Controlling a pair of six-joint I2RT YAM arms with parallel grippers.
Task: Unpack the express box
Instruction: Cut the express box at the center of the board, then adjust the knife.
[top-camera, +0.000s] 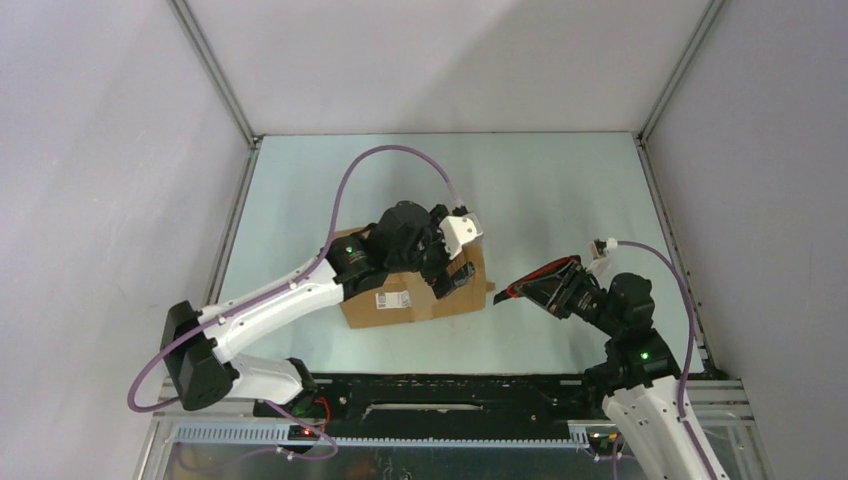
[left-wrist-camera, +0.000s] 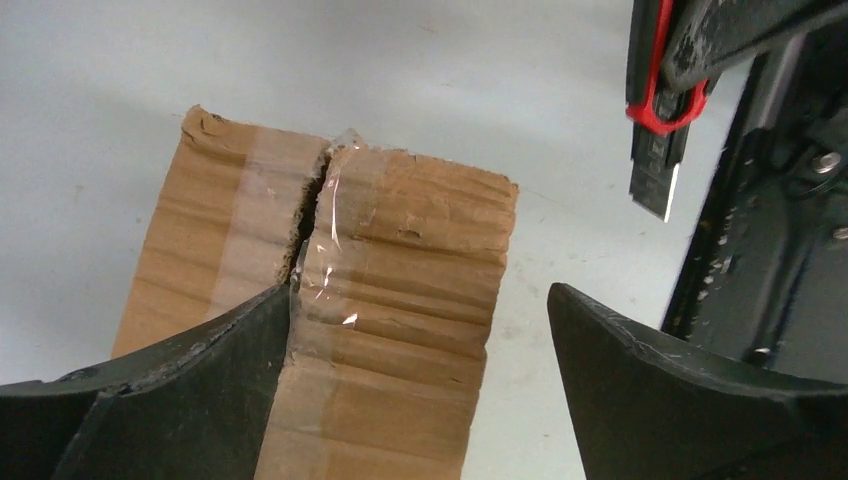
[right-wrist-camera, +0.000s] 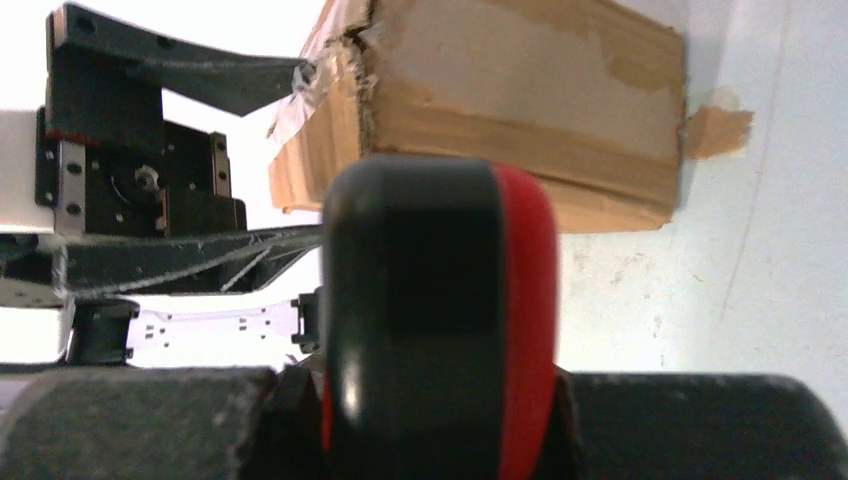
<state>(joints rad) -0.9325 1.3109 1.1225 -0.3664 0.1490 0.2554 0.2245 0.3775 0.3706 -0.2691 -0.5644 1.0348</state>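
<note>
So the express box sits about mid-worktop, a bit left of centre, white label on the near side. The left fingers are spread wide over its right end. In the wrist view one fingertip sits right at the taped seam on top and the other hangs out past the box's edge, gripping nothing.

The clear tape along that seam looks torn and the cardboard is cracked open at the end, though I can't tell how far the split runs.

The right fingers are clamped on the red-handled utility knife. It's held just off the right end of the box with the blade pointing toward it, not touching as far as I can see.

My read is that we're at the get-the-top-open step: seam breached, flaps not lifted yet. The next move probably needs the left fingers brought to the front end of the knife, which the right gripper is holding out. The left fingers have to take care with the blade, since it's at that same end.
</note>
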